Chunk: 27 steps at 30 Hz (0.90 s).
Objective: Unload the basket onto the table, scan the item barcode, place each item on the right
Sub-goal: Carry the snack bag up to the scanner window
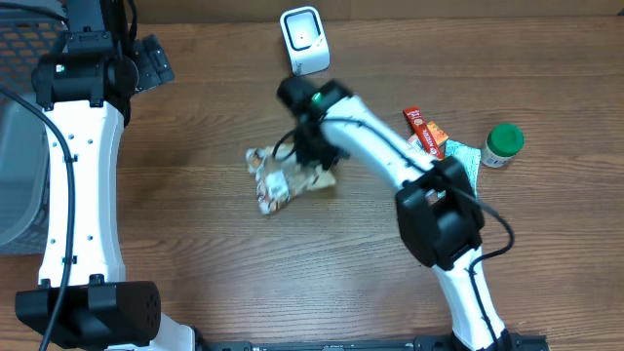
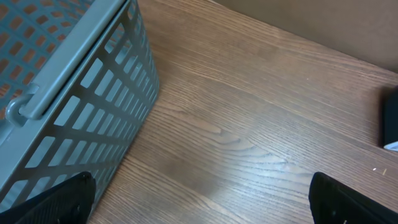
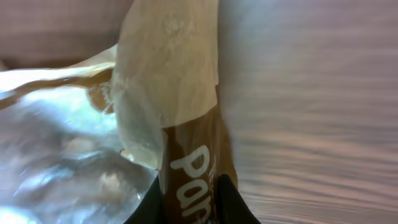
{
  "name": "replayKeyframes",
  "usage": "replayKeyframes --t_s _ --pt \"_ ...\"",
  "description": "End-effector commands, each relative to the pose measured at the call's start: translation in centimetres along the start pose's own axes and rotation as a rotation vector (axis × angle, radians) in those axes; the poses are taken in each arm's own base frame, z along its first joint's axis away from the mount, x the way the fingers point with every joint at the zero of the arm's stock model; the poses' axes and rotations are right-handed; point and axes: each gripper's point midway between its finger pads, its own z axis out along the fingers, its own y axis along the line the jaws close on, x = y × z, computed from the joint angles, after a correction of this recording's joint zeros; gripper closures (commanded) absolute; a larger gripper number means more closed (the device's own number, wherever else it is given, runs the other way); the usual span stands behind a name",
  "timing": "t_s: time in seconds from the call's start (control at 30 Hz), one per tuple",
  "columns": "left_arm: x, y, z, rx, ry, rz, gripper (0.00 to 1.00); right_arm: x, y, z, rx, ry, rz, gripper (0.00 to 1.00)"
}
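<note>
A crinkled snack packet (image 1: 278, 180), clear film with a brown strip, is held by my right gripper over the wooden table at mid-table. In the right wrist view the packet (image 3: 174, 93) fills the left half, and white lettering runs along its brown edge. My right gripper (image 1: 317, 161) holds the packet's right end, and in its own view the right gripper (image 3: 191, 186) is shut with both black fingers pinching that brown edge. No barcode shows. A white scanner (image 1: 304, 39) stands at the back centre. My left gripper (image 2: 202, 199) hangs open over bare wood by the basket, far from the packet.
A grey slatted basket (image 2: 74, 93) stands at the table's left edge (image 1: 19, 146). To the right lie red boxes (image 1: 426, 130), a pale green packet (image 1: 466, 156) and a green-lidded jar (image 1: 503, 144).
</note>
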Motion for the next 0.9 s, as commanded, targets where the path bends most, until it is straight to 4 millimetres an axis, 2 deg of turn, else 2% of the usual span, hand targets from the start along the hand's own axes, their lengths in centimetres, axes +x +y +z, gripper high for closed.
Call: replayKeyframes --t_s 0.0,0.1,0.2,0.47,0.7,0.87 --pt "-0.2 -0.1 0.2 -0.009 -0.005 -0.01 0.0 -3.3 -0.8 -5.9 -0.042 -0.142 0.033 0.96" --pt "-0.2 -0.1 0.2 -0.009 -0.005 -0.01 0.0 -3.9 -1.7 -8.9 -0.063 -0.189 0.054 0.96" --pt "-0.2 -0.1 0.2 -0.009 -0.005 -0.01 0.0 -4.7 -2.1 -10.9 -0.089 -0.244 0.071 0.96" --pt "-0.2 -0.1 0.2 -0.009 -0.005 -0.01 0.0 -6.9 -2.9 -11.9 -0.134 -0.312 0.109 0.96" --pt "-0.2 -0.1 0.2 -0.009 -0.005 -0.01 0.0 -11.0 -3.8 -13.4 -0.152 -0.476 0.165 0.96" --pt "-0.2 -0.1 0.2 -0.009 -0.005 -0.01 0.0 -15.0 -5.5 -16.0 -0.068 -0.7 0.232 0.96"
